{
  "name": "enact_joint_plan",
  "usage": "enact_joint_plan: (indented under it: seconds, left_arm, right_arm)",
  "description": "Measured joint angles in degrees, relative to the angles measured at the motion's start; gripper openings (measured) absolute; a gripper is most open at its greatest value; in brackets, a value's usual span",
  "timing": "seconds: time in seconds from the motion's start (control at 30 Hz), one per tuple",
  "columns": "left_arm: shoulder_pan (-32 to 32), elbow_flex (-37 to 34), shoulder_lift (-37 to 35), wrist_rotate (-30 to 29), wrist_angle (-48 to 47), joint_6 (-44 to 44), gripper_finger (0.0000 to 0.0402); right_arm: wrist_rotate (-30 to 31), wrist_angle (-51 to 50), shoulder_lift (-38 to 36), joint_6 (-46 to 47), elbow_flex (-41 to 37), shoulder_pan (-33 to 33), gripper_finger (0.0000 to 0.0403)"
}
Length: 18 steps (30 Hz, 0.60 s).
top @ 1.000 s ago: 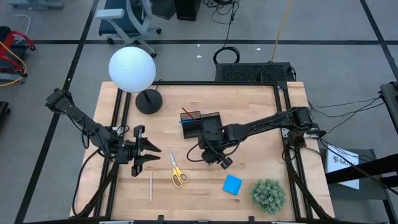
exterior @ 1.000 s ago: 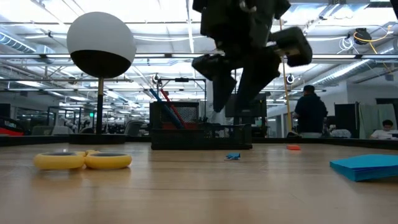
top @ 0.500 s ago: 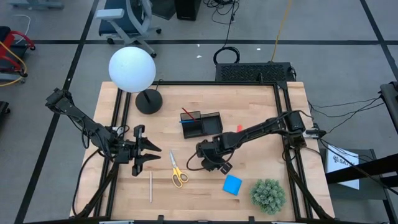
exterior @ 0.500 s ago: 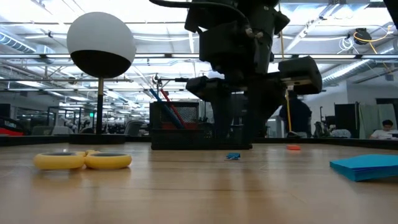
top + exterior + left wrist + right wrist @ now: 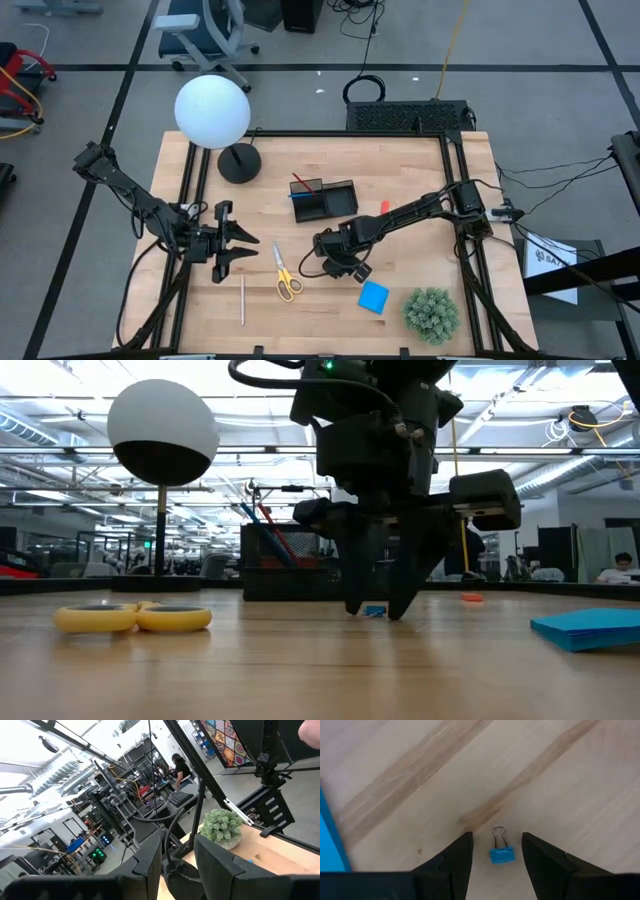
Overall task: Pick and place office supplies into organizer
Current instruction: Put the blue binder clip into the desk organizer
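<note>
Wooden table (image 5: 420,190) under both arms, open lab room behind it in the low view. Right gripper (image 5: 375,605) is down at the tabletop, just on the near side of the organizer (image 5: 325,200), fingers spread and grasping nothing. Small blue binder clip (image 5: 501,852) lies on the wood between the two fingers (image 5: 457,857), clear gap on each side (not touching either one). Clip's long axis runs in line with the fingers, wire handle pointing away from the wrist, blue body toward it.

Bare wood all around the clip. Blue notepad (image 5: 373,296) is near, on the side away from the organizer; its edge shows in the right wrist view. Yellow-handled scissors (image 5: 286,273) lie nearby toward the left arm, blades pointing toward the organizer. Red and blue pens (image 5: 303,188) already stand in the organizer.

Left gripper (image 5: 243,251) waits beside the scissors, fingers parted, empty.
</note>
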Motion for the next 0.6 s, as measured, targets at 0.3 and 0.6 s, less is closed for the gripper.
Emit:
enact_joint_plan:
  seconds: [0.3,0.6]
  left_arm:
    - [0.0,0.0,0.0,0.0,0.0,-0.1,0.0124]
    - [0.0,0.0,0.0,0.0,0.0,-0.1,0.0124]
  right_arm:
    - [0.4,-3.3,0.1,0.2,0.0,0.0,0.0165]
    - [-1.0,-5.3,0.3,0.0,1.0,-0.3,0.0108]
